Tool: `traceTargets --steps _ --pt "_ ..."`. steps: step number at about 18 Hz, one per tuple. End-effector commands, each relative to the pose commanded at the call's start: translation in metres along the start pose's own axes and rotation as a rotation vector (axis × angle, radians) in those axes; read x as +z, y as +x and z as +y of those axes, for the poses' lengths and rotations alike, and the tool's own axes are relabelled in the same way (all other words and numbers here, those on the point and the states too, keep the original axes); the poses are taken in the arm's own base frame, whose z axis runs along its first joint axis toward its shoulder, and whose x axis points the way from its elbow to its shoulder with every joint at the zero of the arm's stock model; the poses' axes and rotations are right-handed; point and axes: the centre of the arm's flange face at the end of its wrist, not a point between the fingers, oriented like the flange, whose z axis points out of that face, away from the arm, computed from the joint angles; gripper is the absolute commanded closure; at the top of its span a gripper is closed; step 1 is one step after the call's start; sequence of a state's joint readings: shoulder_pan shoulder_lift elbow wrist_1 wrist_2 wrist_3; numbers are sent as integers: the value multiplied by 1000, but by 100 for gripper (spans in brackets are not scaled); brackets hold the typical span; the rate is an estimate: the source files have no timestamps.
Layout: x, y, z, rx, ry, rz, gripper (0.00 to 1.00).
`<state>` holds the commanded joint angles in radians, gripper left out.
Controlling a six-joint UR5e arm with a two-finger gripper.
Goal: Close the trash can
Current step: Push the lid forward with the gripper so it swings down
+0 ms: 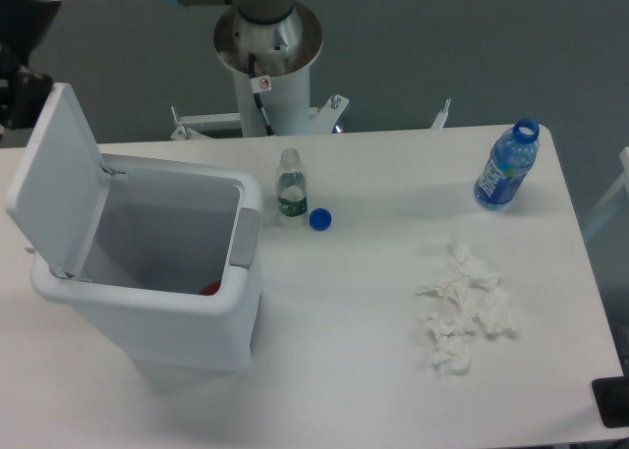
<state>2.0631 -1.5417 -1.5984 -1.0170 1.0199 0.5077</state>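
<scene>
The trash can [157, 316] is a large white bin at the left of the table. Its flat lid [54, 179] stands open, tilted up and back on the left side. A grey latch tab [245, 238] sits on the right rim. Something red [209, 289] lies inside at the bottom. My gripper [18, 95] is a dark shape at the far upper left, just behind the top edge of the raised lid. It is partly cut off by the frame and the lid, so its fingers do not show clearly.
A small clear bottle with a green label [291, 186] and a loose blue cap [319, 218] stand right of the bin. A blue capped bottle [506, 169] is at the back right. Crumpled white tissues [462, 307] lie at the right. The robot base [267, 56] stands behind.
</scene>
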Motion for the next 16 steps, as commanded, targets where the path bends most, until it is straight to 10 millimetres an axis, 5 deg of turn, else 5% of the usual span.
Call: traceTargets --steps 8,16 --pt "-26 -38 12 -51 -17 -128 0" --pt "-22 -61 37 -92 -96 -224 0"
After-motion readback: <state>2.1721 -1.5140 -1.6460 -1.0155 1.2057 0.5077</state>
